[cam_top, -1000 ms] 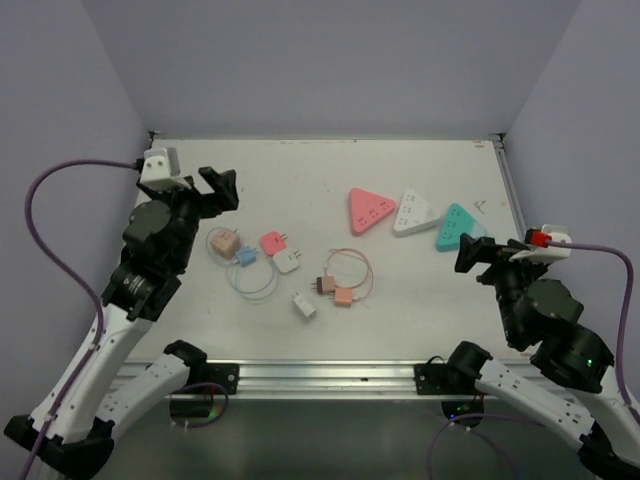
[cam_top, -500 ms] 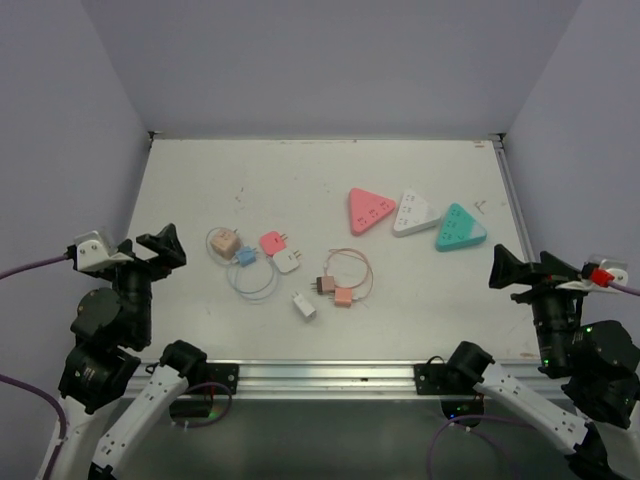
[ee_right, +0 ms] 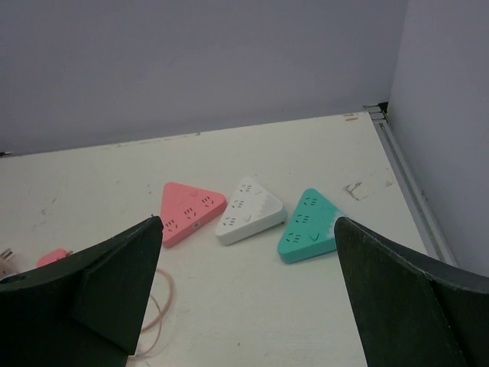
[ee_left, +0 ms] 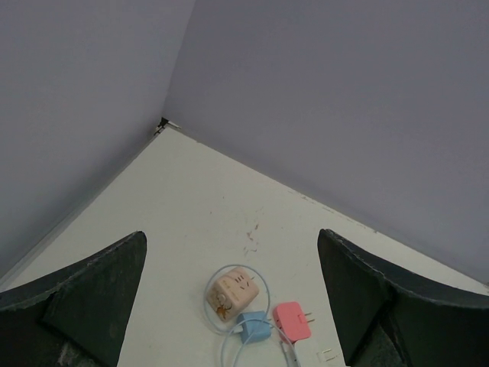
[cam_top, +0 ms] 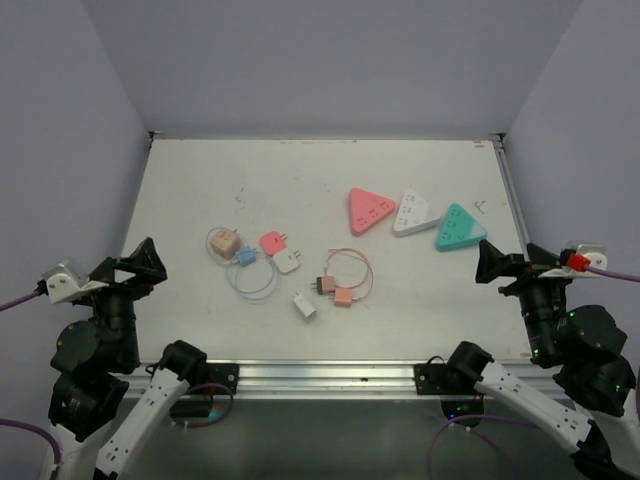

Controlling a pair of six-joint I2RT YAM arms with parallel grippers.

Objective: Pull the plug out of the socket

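On table (cam_top: 300,170), pink plug (cam_top: 271,242) lies prongs right, twd pink socket (cam_top: 371,210).

The left gripper (ee_left: 231,238) stood wide open, its two dark fingers (ee_left: 88,290) framing the lower corners with nothing between them. Beyond lay the white table (ee_left: 199,199), its far corner wedged between plain lilac walls (ee_left: 328,92). Well clear of that corner sat a beige plastic cube plug (ee_left: 235,290), ringed by a thin pale blue cable (ee_left: 208,304). A small blue plastic plug (ee_left: 252,327) touched its near side. Just beside that lay a flat pink plastic plug (ee_left: 293,319), prongs pointing right.
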